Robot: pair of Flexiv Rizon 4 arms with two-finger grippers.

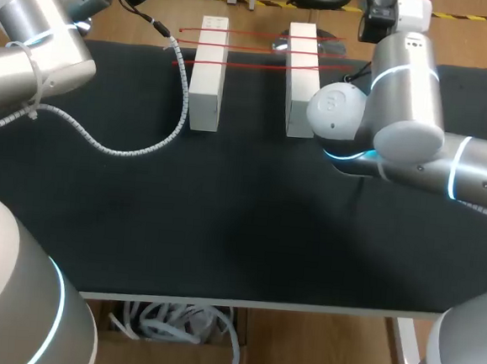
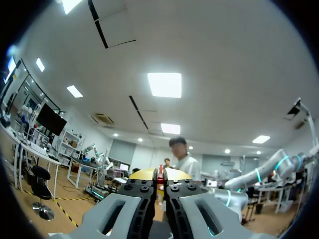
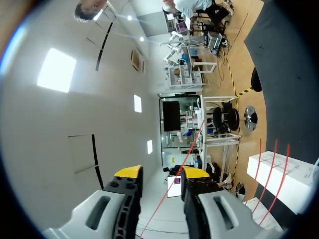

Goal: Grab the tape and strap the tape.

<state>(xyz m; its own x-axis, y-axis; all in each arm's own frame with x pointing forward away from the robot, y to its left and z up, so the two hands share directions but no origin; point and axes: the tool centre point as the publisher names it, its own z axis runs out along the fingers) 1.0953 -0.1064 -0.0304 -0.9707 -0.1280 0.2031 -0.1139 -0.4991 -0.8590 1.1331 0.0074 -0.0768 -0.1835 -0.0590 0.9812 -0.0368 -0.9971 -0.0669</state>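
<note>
Two white blocks (image 1: 208, 74) (image 1: 301, 79) stand side by side on the black mat (image 1: 223, 223), and three lines of red tape (image 1: 254, 50) stretch across their tops. In the left wrist view my left gripper (image 2: 159, 178) is shut on a bit of red tape (image 2: 160, 172) and is held up off the table. In the right wrist view my right gripper (image 3: 162, 173) has its fingers apart, and a thin red tape (image 3: 192, 144) runs through the gap, nearer one finger. Beside it is a white block (image 3: 284, 174) with three red tapes over it. Both grippers are hidden in the head view.
A white spiral cable (image 1: 178, 101) from my left arm loops over the mat next to the left block. My right arm's elbow (image 1: 383, 117) hangs over the mat just right of the right block. The mat's near half is bare.
</note>
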